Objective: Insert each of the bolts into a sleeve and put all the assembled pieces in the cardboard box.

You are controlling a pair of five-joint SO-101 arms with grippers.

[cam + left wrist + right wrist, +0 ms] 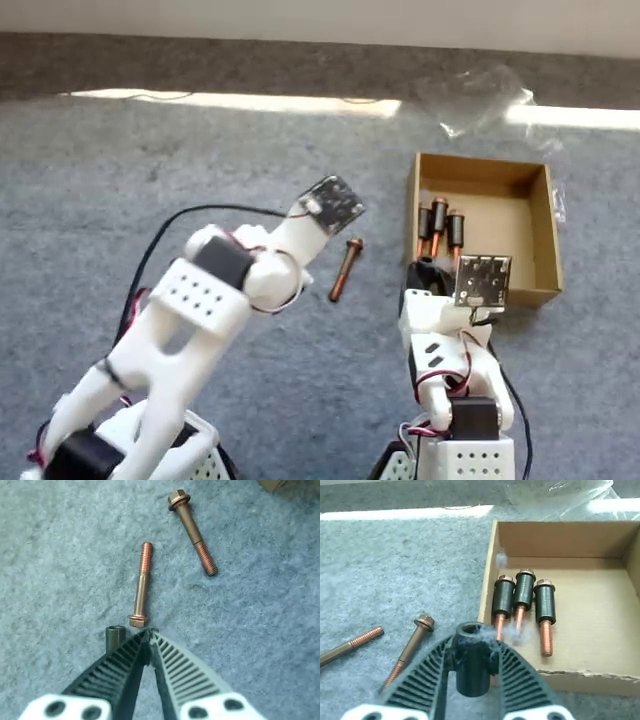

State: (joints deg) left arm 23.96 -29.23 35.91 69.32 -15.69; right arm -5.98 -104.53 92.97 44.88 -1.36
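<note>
Now the right jaws are clamping a dark sleeve (472,667), with the cardboard box (560,540) lying just beyond them, holding three assembled pieces (523,597). The left jaws are pressing together on nothing; one bolt (141,587) is lying head-first just ahead of their tips, a second sleeve (115,636) beside them, a second bolt (192,532) farther ahead.

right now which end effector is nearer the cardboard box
Right. Right end effector holds a sleeve beside the cardboard box; left end effector is farther off, by loose bolts.
</note>
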